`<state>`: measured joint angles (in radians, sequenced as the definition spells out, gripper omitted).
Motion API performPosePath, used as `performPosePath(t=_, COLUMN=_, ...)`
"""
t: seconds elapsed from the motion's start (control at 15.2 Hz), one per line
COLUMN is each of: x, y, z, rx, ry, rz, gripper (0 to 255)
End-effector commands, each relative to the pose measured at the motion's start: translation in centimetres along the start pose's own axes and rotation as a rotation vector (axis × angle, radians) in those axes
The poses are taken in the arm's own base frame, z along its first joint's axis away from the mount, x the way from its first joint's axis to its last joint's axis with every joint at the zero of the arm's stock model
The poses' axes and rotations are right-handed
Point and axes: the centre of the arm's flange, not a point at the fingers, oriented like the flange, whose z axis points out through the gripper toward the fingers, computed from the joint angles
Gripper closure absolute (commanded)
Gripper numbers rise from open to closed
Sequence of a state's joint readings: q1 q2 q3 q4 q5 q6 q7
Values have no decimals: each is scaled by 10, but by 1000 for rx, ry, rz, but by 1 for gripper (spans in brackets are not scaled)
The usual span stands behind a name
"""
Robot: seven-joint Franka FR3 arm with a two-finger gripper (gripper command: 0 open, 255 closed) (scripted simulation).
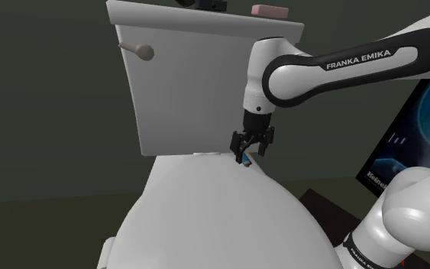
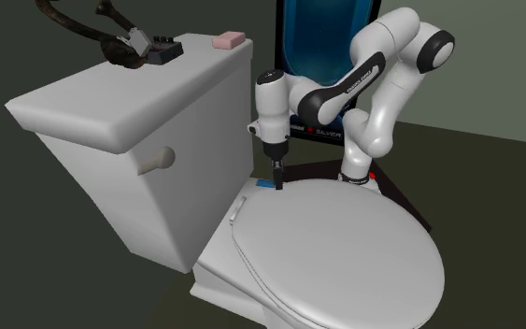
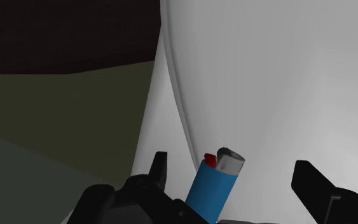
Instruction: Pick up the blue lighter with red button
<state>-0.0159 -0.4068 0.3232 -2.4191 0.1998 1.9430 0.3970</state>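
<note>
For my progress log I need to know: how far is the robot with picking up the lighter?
Done: the approach. The gripper is at the blue lighter, near the rear of the white toilet lid. In hand: the lighter stands between the fingers, but they are apart and do not clasp it. Left: to shut on the lighter and lift it.

Blue slim lighter [image 3: 210,191] with red button [image 3: 209,158] and silver-grey cap [image 3: 230,160], all-black 2-finger gripper [image 1: 250,156], plain glossy white toilet [image 2: 345,252], pale pink rectangular block [image 2: 228,39] on white tank [image 2: 111,112], dull olive floor [image 2: 46,294].
</note>
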Motion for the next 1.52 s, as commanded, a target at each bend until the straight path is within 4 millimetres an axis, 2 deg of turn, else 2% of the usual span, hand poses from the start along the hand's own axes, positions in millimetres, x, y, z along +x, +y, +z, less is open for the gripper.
performPosePath(t=0.0, x=2, y=0, z=11, rx=0, ry=0, rz=1, gripper=0)
performPosePath(t=0.2, x=2, y=0, z=19, rx=0, ry=0, rz=1, gripper=0)
performPosePath(t=0.26, x=3, y=0, z=19, rx=0, ry=0, rz=1, gripper=255)
performPosePath(t=0.86, x=3, y=0, z=19, rx=0, ry=0, rz=1, gripper=255)
performPosePath(t=1.45, x=-2, y=0, z=-28, rx=0, ry=0, rz=1, gripper=255)
